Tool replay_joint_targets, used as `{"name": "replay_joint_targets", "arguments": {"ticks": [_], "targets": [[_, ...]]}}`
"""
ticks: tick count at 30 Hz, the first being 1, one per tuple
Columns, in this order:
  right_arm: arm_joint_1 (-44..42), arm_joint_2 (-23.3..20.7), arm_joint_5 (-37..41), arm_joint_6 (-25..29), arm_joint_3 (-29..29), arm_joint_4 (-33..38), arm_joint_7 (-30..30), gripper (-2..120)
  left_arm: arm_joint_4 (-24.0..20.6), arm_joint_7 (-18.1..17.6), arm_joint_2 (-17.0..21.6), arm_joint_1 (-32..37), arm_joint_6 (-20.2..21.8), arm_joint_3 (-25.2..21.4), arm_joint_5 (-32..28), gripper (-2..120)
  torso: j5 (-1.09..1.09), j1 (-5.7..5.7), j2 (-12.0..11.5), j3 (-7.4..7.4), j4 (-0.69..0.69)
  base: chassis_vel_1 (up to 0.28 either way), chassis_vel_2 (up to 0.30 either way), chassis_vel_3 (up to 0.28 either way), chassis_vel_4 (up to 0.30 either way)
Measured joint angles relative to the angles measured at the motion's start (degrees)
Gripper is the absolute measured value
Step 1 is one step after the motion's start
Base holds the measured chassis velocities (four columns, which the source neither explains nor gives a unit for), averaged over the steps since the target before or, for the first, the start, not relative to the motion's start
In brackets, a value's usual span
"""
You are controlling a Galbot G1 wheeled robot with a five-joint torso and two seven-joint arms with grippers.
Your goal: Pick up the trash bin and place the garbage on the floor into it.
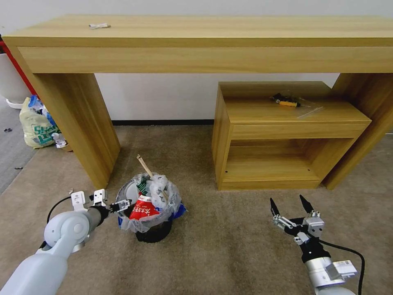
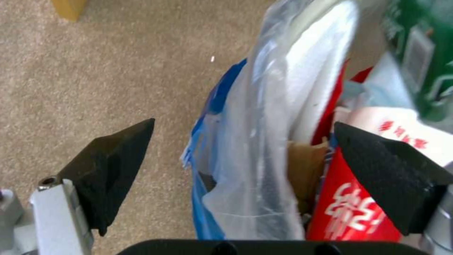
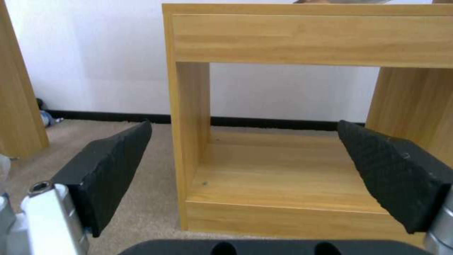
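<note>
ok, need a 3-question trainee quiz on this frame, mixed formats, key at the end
1. True or false: the right gripper is shut on a paper cup.
2. Which gripper straddles the rim of the trash bin? A) left B) right C) neither
3. Fill in: the wooden stick pokes up out of the ____.

Key
1. False. It is open, holding nothing, above the floor before the small cabinet.
2. A. The left gripper is open, with one finger outside the bin's bag and one over the garbage.
3. Trash bin.
</note>
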Motion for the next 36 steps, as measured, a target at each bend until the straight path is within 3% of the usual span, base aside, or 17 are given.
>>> {"name": "replay_joint_targets", "arguments": {"ticks": [13, 17, 18, 20, 21, 22, 24, 25, 26, 28, 36], "targets": [[0.88, 0.03, 0.78, -1.05, -0.01, 0.66, 0.27, 100, -4.71, 1.63, 0.31, 3.17, -0.04, -6.09, -1.88, 100, 0.0, 0.0, 0.0, -0.01, 0.0, 0.0, 0.0, 0.0, 0.0], [1.27, -0.04, 1.32, -1.68, 0.26, 1.32, 0.38, 100, -6.67, 5.41, -0.47, 5.38, -0.04, -9.56, -0.03, 100, 0.0, 0.0, 0.0, -0.01, 0.0, 0.0, 0.0, 0.0, 0.0], [1.45, -0.09, 1.77, -2.41, 0.64, 1.98, 0.41, 100, -8.01, 8.62, -1.38, 7.06, -0.2, -11.76, 2.48, 100, 0.0, 0.0, 0.0, -0.01, 0.0, 0.0, 0.0, 0.0, 0.0], [1.47, -0.09, 2.65, -3.56, 1.07, 3.12, 0.44, 100, -8.95, 12.18, -2.44, 9.11, -2.73, -13.16, 6.75, 100, 0.01, 0.0, 0.0, -0.01, 0.0, 0.0, 0.0, 0.0, 0.0], [1.47, -0.09, 2.65, -3.56, 1.07, 3.12, 0.44, 100, -8.95, 12.18, -2.44, 9.11, -2.73, -13.16, 6.75, 100, 0.01, 0.0, 0.0, -0.01, 0.0, 0.0, 0.0, 0.0, 0.0], [1.18, 0.16, 3.5, -5.2, 1.49, 4.45, 0.6, 100, -9.51, 15.3, -3.62, 10.68, -5.72, -14.03, 10.86, 100, -0.01, 0.0, 0.0, -0.01, 0.01, 0.0, 0.0, 0.0, 0.0], [0.78, 0.44, 3.97, -6.23, 1.74, 5.34, 0.69, 100, -9.87, 16.91, -4.56, 11.7, -8.16, -14.46, 13.59, 100, 0.0, 0.0, 0.0, -0.01, 0.01, 0.0, 0.0, 0.0, 0.0], [0.78, 0.44, 3.97, -6.23, 1.74, 5.34, 0.69, 100, -9.87, 16.91, -4.56, 11.7, -8.16, -14.46, 13.59, 100, 0.0, 0.0, 0.0, -0.01, 0.01, 0.0, 0.0, 0.0, 0.0], [-0.34, 1.22, 4.41, -8.19, 2.21, 7.37, 0.64, 100, -10.9, 18.21, -6.64, 13.39, -13.44, -14.78, 17.95, 100, -0.01, 0.0, 0.0, -0.01, -0.01, 0.0, 0.0, 0.0, 0.0], [-1.54, 2.67, 4.45, -10.9, 2.65, 9.44, 0.21, 100, -13.21, 18.62, -9.85, 15.42, -17.9, -14.93, 23.33, 100, 0.0, -0.01, 0.0, -0.01, 0.0, 0.0, 0.0, 0.0, 0.0], [-4.9, 7.59, 0.39, -15.54, 3.59, 14.54, -0.3, 100, -17.67, 20.39, -16.16, 18.14, -25.4, -14.31, 35.3, 100, 0.0, -0.01, 0.0, -0.01, -0.01, 0.0, 0.0, 0.0, 0.0]]}}
